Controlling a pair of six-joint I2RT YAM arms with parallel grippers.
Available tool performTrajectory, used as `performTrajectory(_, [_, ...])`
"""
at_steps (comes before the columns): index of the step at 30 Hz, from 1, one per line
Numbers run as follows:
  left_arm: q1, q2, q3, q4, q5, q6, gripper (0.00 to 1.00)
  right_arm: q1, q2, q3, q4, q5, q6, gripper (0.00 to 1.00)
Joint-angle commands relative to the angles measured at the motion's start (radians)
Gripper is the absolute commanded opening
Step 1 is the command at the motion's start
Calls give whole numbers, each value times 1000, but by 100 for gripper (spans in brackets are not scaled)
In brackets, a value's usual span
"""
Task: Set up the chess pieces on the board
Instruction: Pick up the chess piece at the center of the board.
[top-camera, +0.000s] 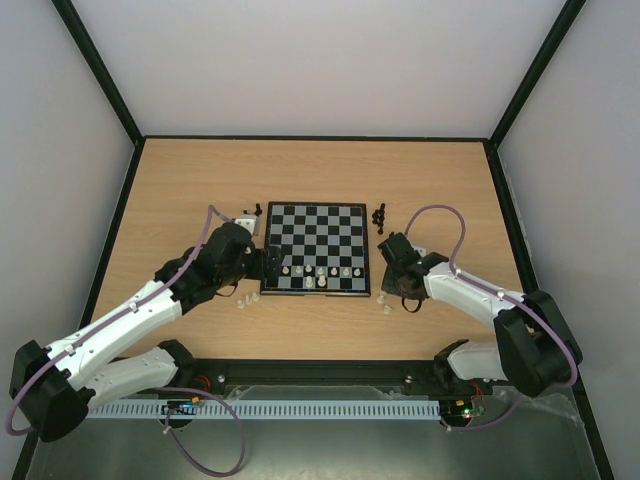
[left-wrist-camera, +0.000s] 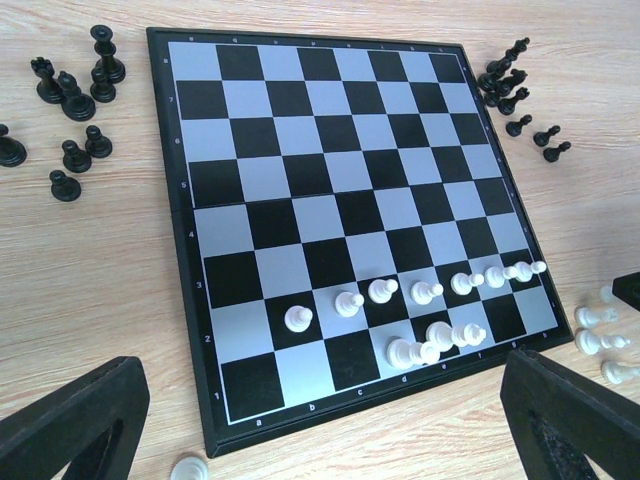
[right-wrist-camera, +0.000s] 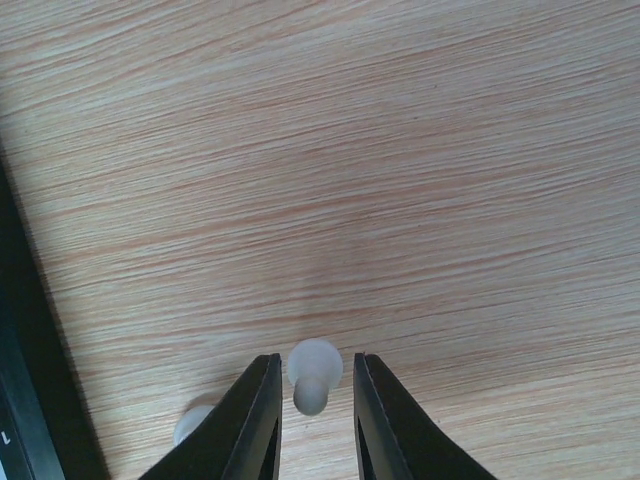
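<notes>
Left wrist view shows the board (left-wrist-camera: 300, 150) only partly set. A line of pale pawns (left-wrist-camera: 426, 292) runs along the second row at the lower right of the frame, and two larger pale pieces (left-wrist-camera: 440, 336) stand behind them on the nearest row. The far half of the board is bare. Black pieces (left-wrist-camera: 75, 100) wait in a cluster on the counter (left-wrist-camera: 90, 260) at the upper left, with more black ones (left-wrist-camera: 508, 85) at the upper right. A few spare pale pieces (left-wrist-camera: 597, 338) sit off the board at the right edge. By my reckoning, less than a third of the work is done.

The left gripper (left-wrist-camera: 325, 400) has its fingers spread wide at the bottom of the frame and holds nothing.

In the right wrist view, a pale pawn (right-wrist-camera: 314, 375) stands on the counter at the bottom centre, directly between the fingers (right-wrist-camera: 255, 420) of the right gripper (right-wrist-camera: 316, 358). They straddle it narrowly, apart and not visibly pressing it. Another pale piece (right-wrist-camera: 192, 424) lies just outside, to the lower left.
</notes>
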Motion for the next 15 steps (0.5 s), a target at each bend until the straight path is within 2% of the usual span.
performTrajectory(1, [8,4,-11,2,-9,9,99,-14,10,2,-14,11,-16,21])
performTrajectory(7, [8,5,-11,3,-9,10,99,-18,22,3,-2,2,-25,20])
performTrajectory(15, [9,8,-11,2,-9,10,99,-19,37,3,10,-11,-33,12])
